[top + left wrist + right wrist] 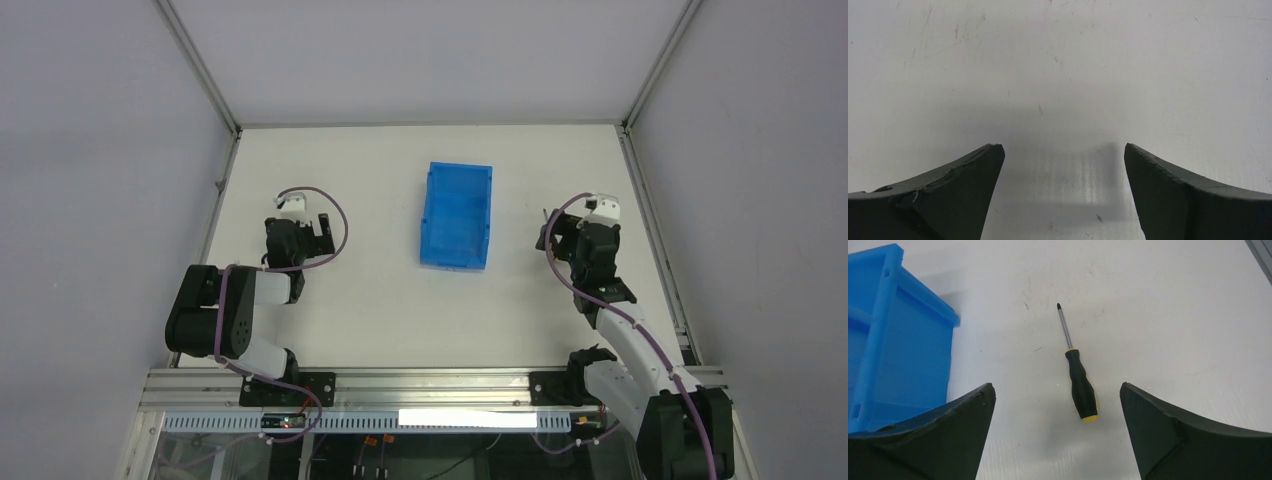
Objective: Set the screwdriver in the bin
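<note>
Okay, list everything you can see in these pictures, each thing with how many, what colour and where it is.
screwdriver: one, black handle with a yellow end, silver shaft, lying flat on the table right of the bin.
bin: one, bright blue, mid-table, nothing visible inside.
table: one, white, under everything.
left hand: one, black fingers, open over bare table, left of the bin.
right hand: one, black fingers, open, the screwdriver ahead between them.

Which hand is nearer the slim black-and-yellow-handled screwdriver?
Right. The right hand hangs open right above the black-and-yellow-handled screwdriver; the left hand, also open, is left of the bright blue plastic bin, over bare table.
</note>
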You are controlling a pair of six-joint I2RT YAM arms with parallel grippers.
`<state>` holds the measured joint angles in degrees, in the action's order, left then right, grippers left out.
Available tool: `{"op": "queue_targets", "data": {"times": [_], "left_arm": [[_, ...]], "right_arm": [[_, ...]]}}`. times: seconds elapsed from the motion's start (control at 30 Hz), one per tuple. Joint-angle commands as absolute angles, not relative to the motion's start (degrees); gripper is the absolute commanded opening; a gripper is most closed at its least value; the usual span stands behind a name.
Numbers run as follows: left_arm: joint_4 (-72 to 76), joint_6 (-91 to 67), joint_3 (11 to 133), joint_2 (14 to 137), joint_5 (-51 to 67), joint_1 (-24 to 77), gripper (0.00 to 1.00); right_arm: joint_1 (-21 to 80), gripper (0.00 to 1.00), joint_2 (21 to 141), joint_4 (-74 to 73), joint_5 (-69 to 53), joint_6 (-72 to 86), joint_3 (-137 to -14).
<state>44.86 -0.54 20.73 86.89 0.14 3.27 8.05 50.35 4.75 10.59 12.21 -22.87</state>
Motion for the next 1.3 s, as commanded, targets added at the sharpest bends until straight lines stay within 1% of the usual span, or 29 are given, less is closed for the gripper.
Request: {"op": "queue_targets", "data": {"times": [0.0,0.1,0.13,0.2,0.27,0.3,0.33,0.43,0.57,0.83,1.0,1.07,1.27], "left_arm": [[46.3,-0.5,21.9,86.4,0.8,2.9,1.0],[46.4,-0.5,21.9,86.4,0.8,2.9,1.0],[46.3,-0.5,21.9,86.3,0.7,2.9,1.0],[46.3,-0.5,21.9,86.4,0.8,2.9,1.0],[46.3,-0.5,21.9,86.4,0.8,3.0,1.0],[46.3,-0.5,21.9,86.4,0.7,2.9,1.0],[46.3,-0.5,21.9,86.4,0.7,2.9,1.0],[46.3,-0.5,21.9,86.4,0.7,2.9,1.0],[46.3,-0.5,21.9,86.4,0.7,2.9,1.0],[46.3,-0.5,21.9,86.4,0.7,2.9,1.0],[46.3,-0.5,21.9,86.3,0.8,2.9,1.0],[46.3,-0.5,21.9,86.4,0.7,3.0,1.0],[46.3,-0.5,21.9,86.3,0.8,2.9,1.0]], "right_arm": [[7.9,0.99,51.2,8.4,16.8,16.8,-24.9],[7.9,0.99,53.2,3.0,20.4,18.6,-28.6],[7.9,0.99,54.3,-2.6,20.1,17.9,-31.2],[7.6,0.99,57.3,-7.7,16.3,13.0,-36.0],[7.2,0.97,62.6,-16.1,14.0,10.7,-43.2],[7.1,0.95,66.3,-20.0,13.7,10.2,-45.9],[7.0,0.93,70.0,-26.7,13.4,9.5,-51.5],[6.7,0.9,79.9,-36.8,11.7,8.0,-60.8],[6.2,0.86,89.9,-42.1,9.9,6.6,-67.5],[5.4,0.68,104.6,-44.3,9.2,3.0,-74.5],[5.2,0.52,109.0,-44.2,9.8,2.6,-75.6],[5.0,0.44,109.8,-44.1,10.0,2.7,-75.4],[5.1,0.03,108.6,-47.0,8.8,2.6,-76.6]]}}
